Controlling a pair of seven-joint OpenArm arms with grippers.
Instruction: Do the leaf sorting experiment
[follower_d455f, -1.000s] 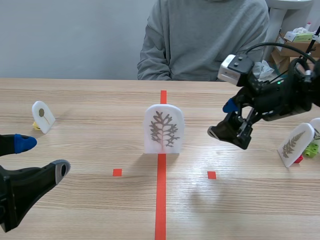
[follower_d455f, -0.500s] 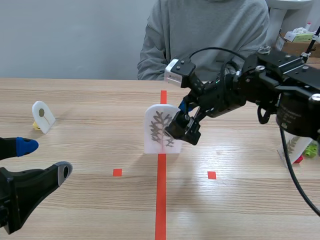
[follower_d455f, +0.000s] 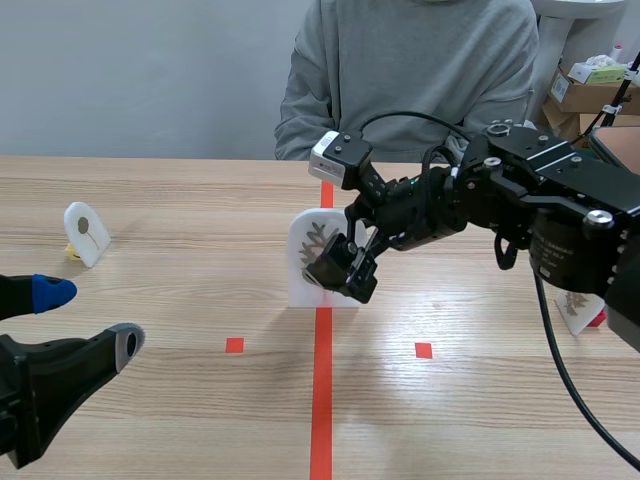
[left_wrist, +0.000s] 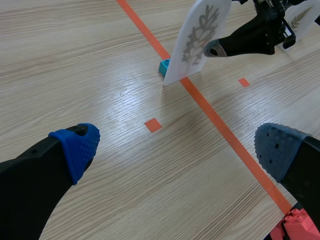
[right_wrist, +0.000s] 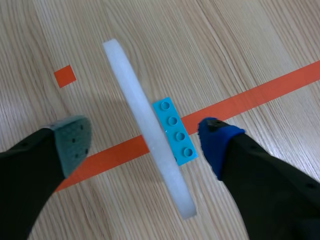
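My right gripper (right_wrist: 145, 141) is open, one pad on each side of the upright leaf card (right_wrist: 131, 85), neither touching it. The card stands in a blue brick (right_wrist: 174, 131) on the centre tape line. My left gripper (left_wrist: 175, 150) hangs open, well apart from it.

The wooden table (follower_d455f: 180, 200) carries a white leaf card (follower_d455f: 302, 245) upright on a blue brick (right_wrist: 175, 135), a smaller card (follower_d455f: 85, 233) far left, and seemingly a third card (follower_d455f: 573, 312) at right, mostly hidden.
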